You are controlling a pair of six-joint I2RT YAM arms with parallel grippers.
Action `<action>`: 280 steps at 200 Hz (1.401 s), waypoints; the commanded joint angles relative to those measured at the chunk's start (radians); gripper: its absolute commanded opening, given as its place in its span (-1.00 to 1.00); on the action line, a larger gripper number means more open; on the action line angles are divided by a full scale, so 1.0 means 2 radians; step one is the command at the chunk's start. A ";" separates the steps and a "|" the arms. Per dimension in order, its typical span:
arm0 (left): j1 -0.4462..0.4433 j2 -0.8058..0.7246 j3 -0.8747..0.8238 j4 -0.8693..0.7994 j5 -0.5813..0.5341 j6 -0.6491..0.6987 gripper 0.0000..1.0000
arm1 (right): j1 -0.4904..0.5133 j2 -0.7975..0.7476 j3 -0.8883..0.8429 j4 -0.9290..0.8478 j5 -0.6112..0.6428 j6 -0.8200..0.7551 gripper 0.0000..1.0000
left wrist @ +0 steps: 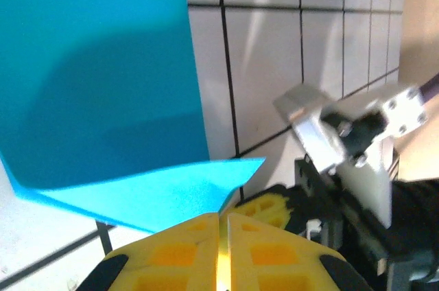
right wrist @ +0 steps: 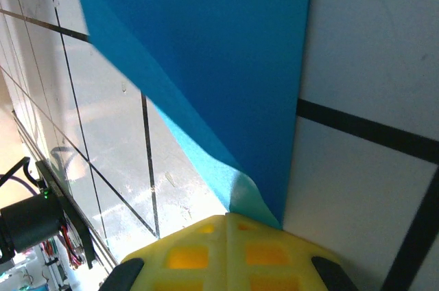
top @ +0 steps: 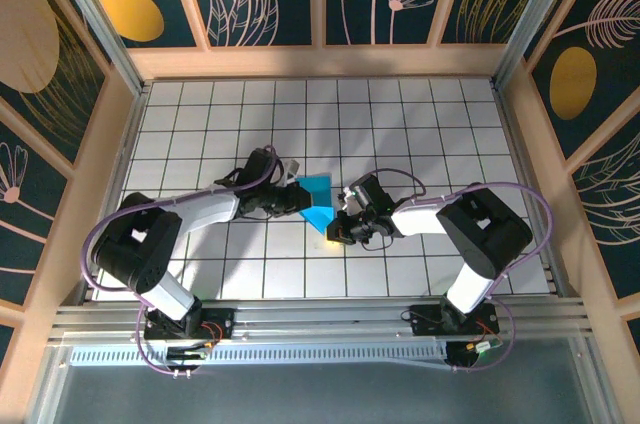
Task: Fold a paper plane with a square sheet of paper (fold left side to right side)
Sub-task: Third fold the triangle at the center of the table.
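Note:
The cyan-blue sheet of paper (top: 318, 199) lies at the middle of the tiled table, partly lifted between the two arms. My left gripper (top: 296, 196) is at its left side, not yet shut on the paper's edge; in the left wrist view the yellow fingers (left wrist: 185, 250) are near a raised flap (left wrist: 158, 191) above the flat sheet (left wrist: 96, 64). My right gripper (top: 337, 229) is at the paper's near right corner, and its yellow fingers (right wrist: 264, 253) are shut on that curled corner (right wrist: 243, 191). The right gripper's fingers (left wrist: 271, 208) show close behind the left gripper (left wrist: 223, 217).
The white tiled floor (top: 420, 124) spreads around the paper, bounded by wooden walls (top: 320, 61). A metal rail (top: 320, 319) runs along the near edge by the arm bases. Both arms crowd the centre, a tile or so apart.

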 commanded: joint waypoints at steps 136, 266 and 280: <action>-0.045 0.083 -0.008 0.074 0.035 -0.052 -0.82 | -0.002 0.026 0.003 -0.087 0.042 -0.008 -1.00; -0.045 0.098 -0.006 0.066 0.016 -0.057 -0.84 | -0.002 0.035 0.012 -0.105 0.048 -0.015 -1.00; -0.045 0.097 -0.006 0.060 0.009 -0.057 -0.85 | -0.002 0.035 0.013 -0.109 0.048 -0.016 -1.00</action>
